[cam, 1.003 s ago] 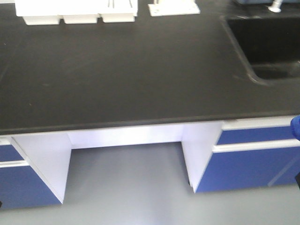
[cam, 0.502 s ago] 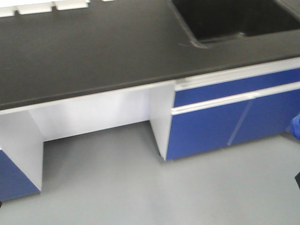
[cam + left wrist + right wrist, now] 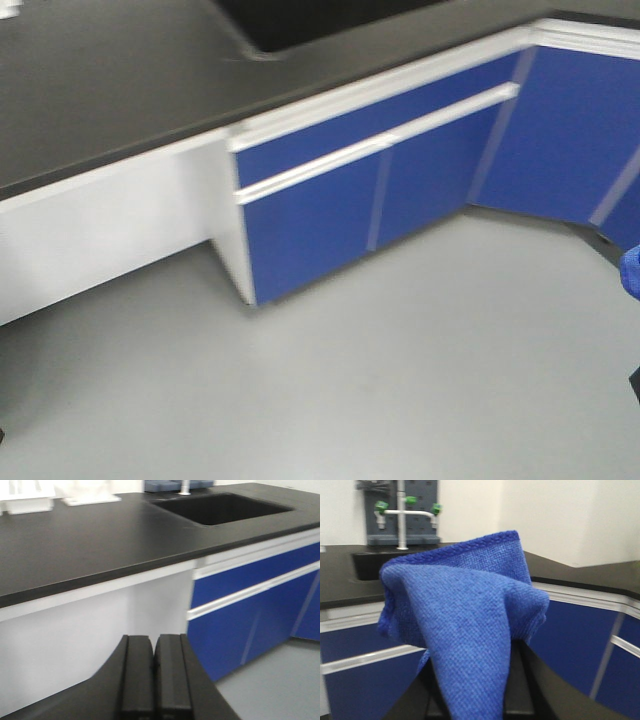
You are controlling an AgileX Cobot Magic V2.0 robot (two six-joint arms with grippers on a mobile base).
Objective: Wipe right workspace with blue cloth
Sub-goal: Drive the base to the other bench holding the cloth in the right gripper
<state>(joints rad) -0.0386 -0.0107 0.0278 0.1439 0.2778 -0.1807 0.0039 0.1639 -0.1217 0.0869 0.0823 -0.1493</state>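
- The front view is swung to the right. A second ago it was filled by the black benchtop [image 3: 100, 90] and its white bins. Now the sink [image 3: 300, 20] is pushed up to the top edge, and the blue cabinets [image 3: 330, 210] and grey floor [image 3: 400, 380] are taken in, with the cabinet corner shown at far right.
- From that, a turn of the base towards the right-hand side is judged, and wiping is not yet begun.
- The blue cloth [image 3: 465, 630] is held aloft, draped over the right gripper [image 3: 515, 682], whose fingers are judged to be pinched on it beneath the folds.
- In the front view a scrap of the cloth is kept at the same spot on the right edge, so it is being carried along and touches no surface.
- The left gripper [image 3: 153, 675] is seen pressed together, pad against pad, with nothing between.
- The right workspace cannot be picked out for certain; a black top beyond the corner [image 3: 600, 572] may be it.
- Containers: nothing is made out in the sink's dark basin, though part of it is hidden. The white bins [image 3: 27, 495] are clipped by the frame, and what is in them cannot be told.
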